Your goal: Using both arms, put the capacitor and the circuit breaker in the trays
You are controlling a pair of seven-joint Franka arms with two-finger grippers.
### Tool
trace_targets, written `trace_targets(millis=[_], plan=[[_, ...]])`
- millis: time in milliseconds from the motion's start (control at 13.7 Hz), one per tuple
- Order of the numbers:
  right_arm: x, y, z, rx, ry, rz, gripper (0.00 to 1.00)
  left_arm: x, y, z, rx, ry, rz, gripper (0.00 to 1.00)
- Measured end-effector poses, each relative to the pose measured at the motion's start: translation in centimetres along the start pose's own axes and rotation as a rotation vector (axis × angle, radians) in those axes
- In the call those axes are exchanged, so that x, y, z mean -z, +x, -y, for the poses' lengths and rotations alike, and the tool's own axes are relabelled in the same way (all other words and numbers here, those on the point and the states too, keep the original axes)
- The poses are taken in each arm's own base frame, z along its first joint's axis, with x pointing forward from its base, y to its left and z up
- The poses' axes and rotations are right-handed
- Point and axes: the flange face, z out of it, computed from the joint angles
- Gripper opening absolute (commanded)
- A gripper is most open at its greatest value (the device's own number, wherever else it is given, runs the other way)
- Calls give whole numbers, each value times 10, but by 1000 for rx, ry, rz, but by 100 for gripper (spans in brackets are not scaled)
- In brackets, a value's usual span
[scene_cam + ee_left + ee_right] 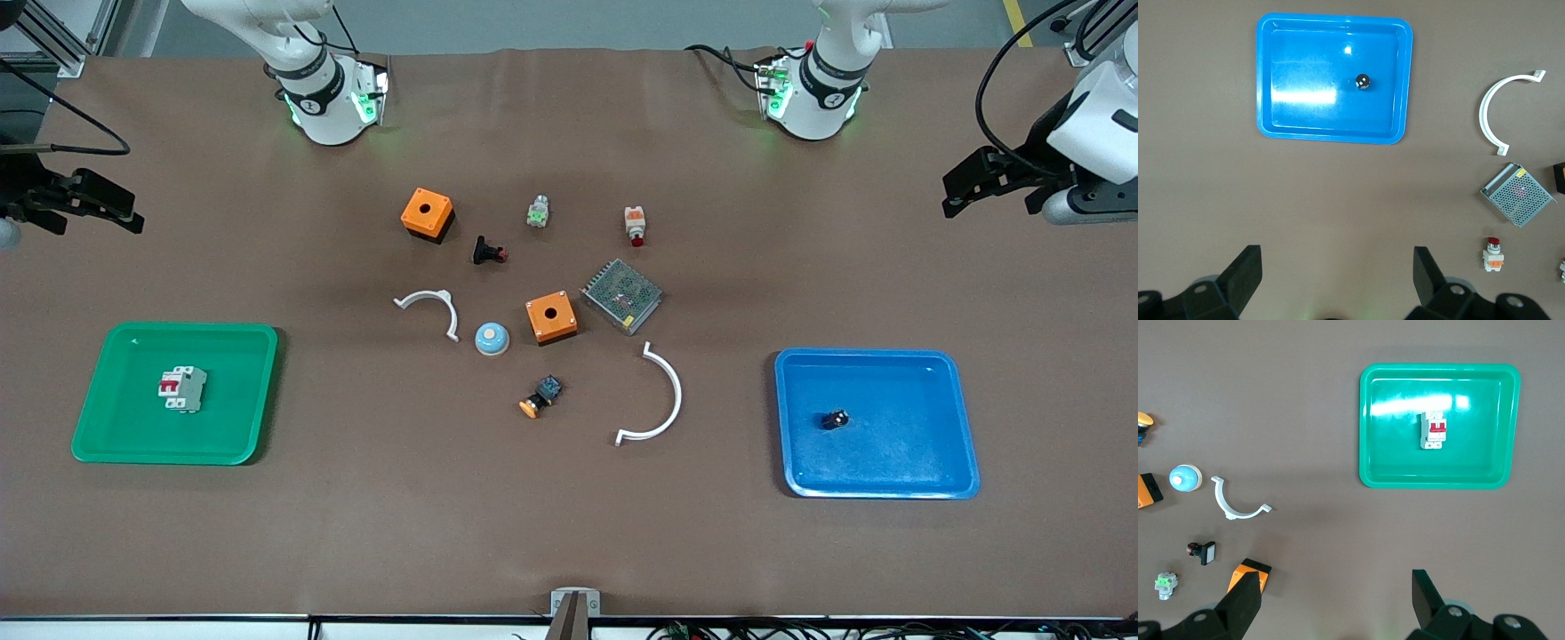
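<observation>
The capacitor (834, 419), a tiny dark cylinder, lies in the blue tray (942, 462) toward the left arm's end of the table; it also shows in the left wrist view (1363, 82). The circuit breaker (182, 388), white with red levers, lies in the green tray (116, 427) toward the right arm's end; it also shows in the right wrist view (1433, 430). My left gripper (987, 182) (1338, 257) is open and empty, raised beside the table's end. My right gripper (89, 203) (1337, 580) is open and empty, raised at the other end.
Between the trays lie two orange boxes (428, 214) (551, 317), a black flanged button (487, 252), a grey-and-green part (537, 212), a white-and-orange part (635, 225), a mesh metal box (622, 295), two white arcs (431, 307) (658, 400), a blue dome (492, 339) and an orange-capped button (540, 396).
</observation>
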Motion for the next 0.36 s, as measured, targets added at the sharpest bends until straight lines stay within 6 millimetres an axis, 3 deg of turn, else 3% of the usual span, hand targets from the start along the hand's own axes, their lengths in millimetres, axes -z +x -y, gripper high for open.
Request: trace_targets(millis=[365], plan=[[7,-3,0,2,-1,-27,100,3,4,1,1,-3,-13,100]])
